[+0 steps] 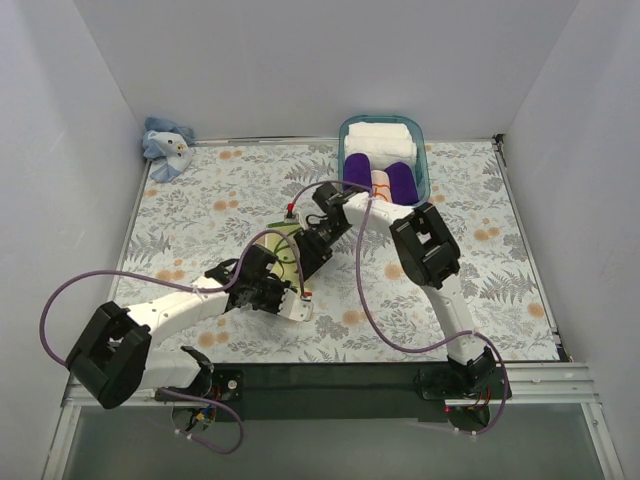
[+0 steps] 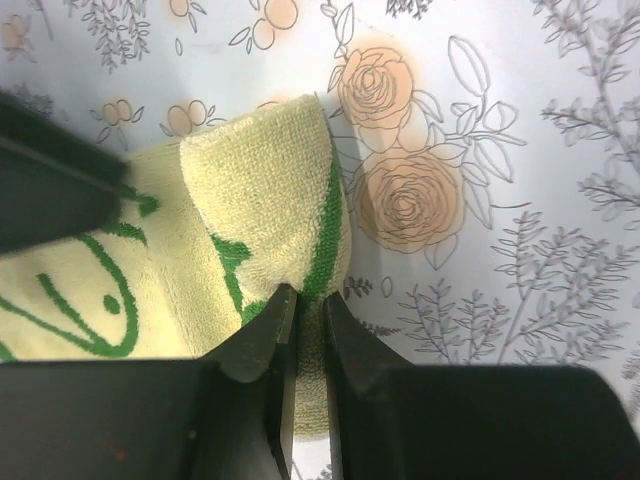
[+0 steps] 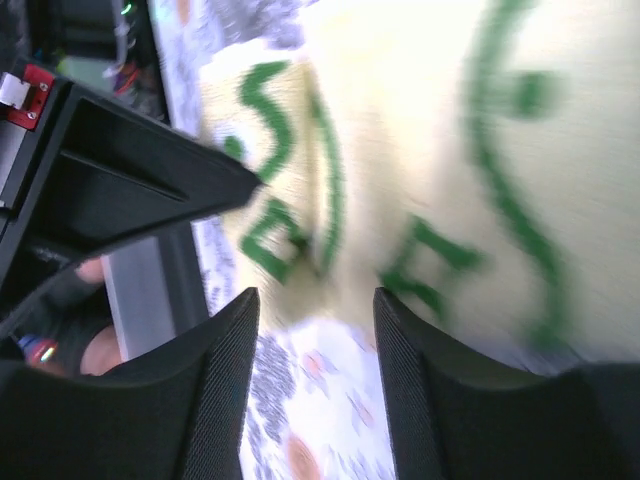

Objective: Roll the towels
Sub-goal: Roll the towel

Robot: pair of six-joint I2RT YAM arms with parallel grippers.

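Top view: the pale yellow-green terry towel with dark green swirl marks (image 1: 284, 236) lies on the floral-patterned bench (image 1: 480, 270), mostly hidden under both sets of jaws. The crumpled light blue cloth towel (image 1: 165, 140) sits well apart, far left of them.

Left wrist view: the left jaws are clamped on the green-marked towel's folded edge (image 2: 270, 190).

Right wrist view: the right jaws stand apart. That towel (image 3: 430, 150), blurred, appears just beyond their tips.

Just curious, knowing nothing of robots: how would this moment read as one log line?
left gripper: pinching yellow-green towel | right gripper: open over it | blue towel: crumpled, far corner
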